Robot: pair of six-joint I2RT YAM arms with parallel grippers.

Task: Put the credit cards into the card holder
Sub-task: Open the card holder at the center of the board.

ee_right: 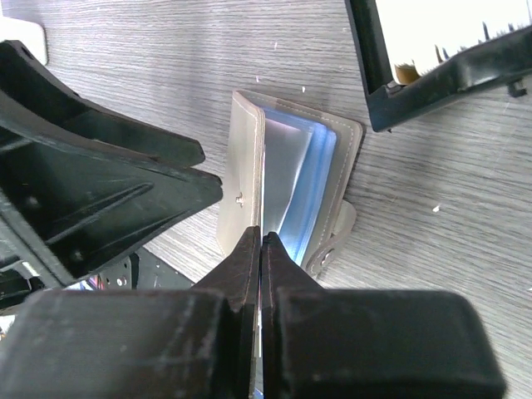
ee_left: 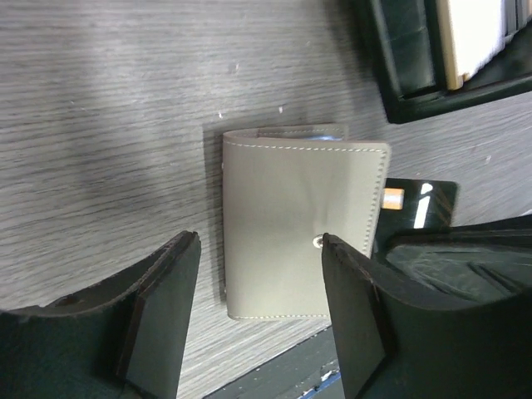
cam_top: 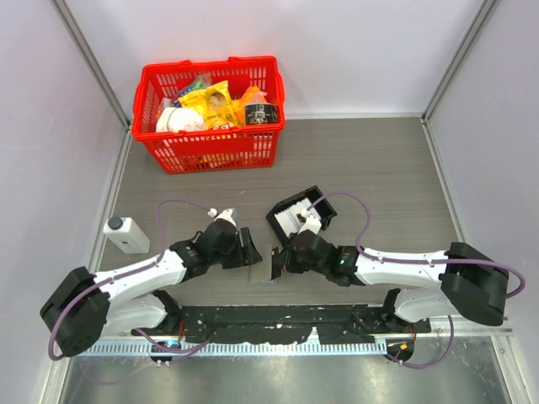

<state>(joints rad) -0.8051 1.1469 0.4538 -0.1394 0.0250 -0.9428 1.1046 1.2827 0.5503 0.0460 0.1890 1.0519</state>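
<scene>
Your card holder [ee_left: 291, 224] lies flat on the worktop [cam_top: 379, 168], close to the arm bases and between the two arms; from the left wrist you see its grey-beige cover facing up, and from the right wrist it gapes a little along one edge, showing pale blue pockets inside. Your left gripper [ee_left: 259, 248] hangs over the card holder with its jaws wide apart, one on each side of it and gripping nothing. Your right gripper [ee_right: 261, 237] meets the card holder at its gaping edge with the jaws pressed together; a thin pale sliver shows between them, but you cannot tell whether it is a card. The credit cards [ee_right: 432, 29] sit in the black tray [ee_left: 407, 58] just beyond the card holder; a red basket [cam_top: 210, 147] of packets stands well beyond it; a small white container [cam_top: 126, 234] rests well to its left.
</scene>
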